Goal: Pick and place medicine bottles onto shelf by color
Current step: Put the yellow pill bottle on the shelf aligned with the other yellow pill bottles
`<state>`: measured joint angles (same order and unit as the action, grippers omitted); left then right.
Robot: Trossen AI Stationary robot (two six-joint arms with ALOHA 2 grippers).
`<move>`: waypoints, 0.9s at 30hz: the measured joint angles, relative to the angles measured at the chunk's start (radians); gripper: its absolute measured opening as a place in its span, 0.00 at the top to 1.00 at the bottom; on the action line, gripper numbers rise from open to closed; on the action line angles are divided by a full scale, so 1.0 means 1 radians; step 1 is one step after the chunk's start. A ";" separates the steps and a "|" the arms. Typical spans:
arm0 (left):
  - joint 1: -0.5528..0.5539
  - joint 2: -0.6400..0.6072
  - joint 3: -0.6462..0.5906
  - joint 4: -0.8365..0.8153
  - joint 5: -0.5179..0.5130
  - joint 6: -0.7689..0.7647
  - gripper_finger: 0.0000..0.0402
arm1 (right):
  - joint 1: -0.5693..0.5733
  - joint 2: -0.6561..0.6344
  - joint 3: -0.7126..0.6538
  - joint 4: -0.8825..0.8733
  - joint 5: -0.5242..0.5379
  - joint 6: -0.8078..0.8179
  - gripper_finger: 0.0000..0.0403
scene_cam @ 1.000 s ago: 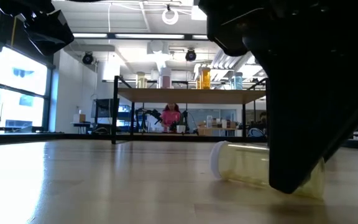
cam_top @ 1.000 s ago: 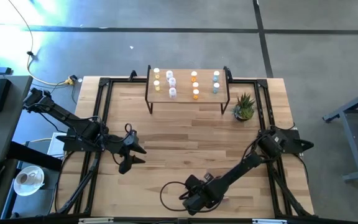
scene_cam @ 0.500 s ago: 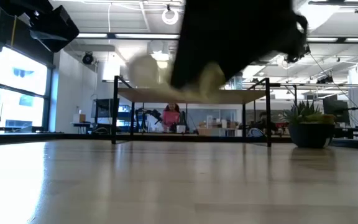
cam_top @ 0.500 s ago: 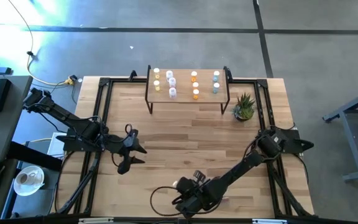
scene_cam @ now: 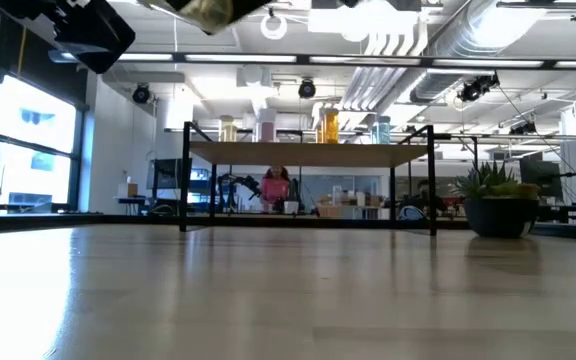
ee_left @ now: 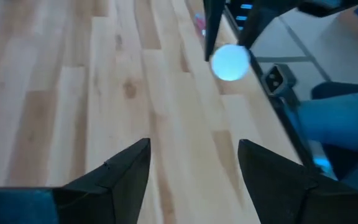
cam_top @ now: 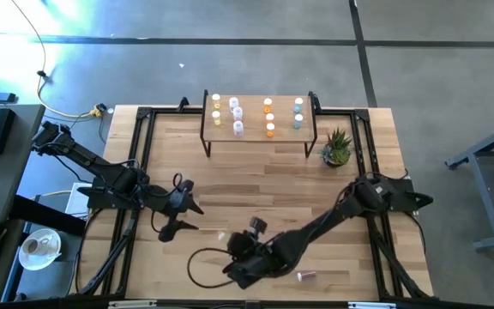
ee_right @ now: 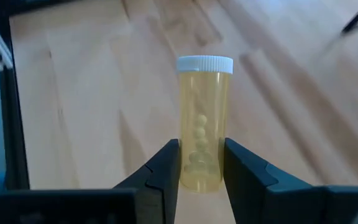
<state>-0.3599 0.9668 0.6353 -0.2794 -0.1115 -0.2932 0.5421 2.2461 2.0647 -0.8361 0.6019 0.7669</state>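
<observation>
1. Clamping a yellow bottle (ee_right: 202, 121) near its base, the right gripper (ee_right: 201, 163) sits in the lower centre of the high view, above the tabletop (cam_top: 256, 184); the white cap points away from the fingers.
2. Left gripper (cam_top: 178, 215), lower left of the high view, hangs with its jaws spread wide and nothing between them.
3. Shelf (cam_top: 256, 133) stands at upper centre, carrying rows of bottles (cam_top: 237, 113).
4. One pinkish bottle (cam_top: 305, 275) lies on the wood at lower centre, just right of the right gripper.
5. Potted plant (cam_top: 337, 148) sits right of the shelf.
</observation>
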 joint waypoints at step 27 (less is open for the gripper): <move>0.000 0.000 0.000 0.174 -0.207 0.166 0.40 | -0.160 -0.001 0.094 -0.009 -0.003 -0.311 0.76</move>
<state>-0.3595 0.9668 0.6353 -0.1059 -0.3183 -0.1268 0.3820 2.2448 2.1590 -0.8455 0.5987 0.4559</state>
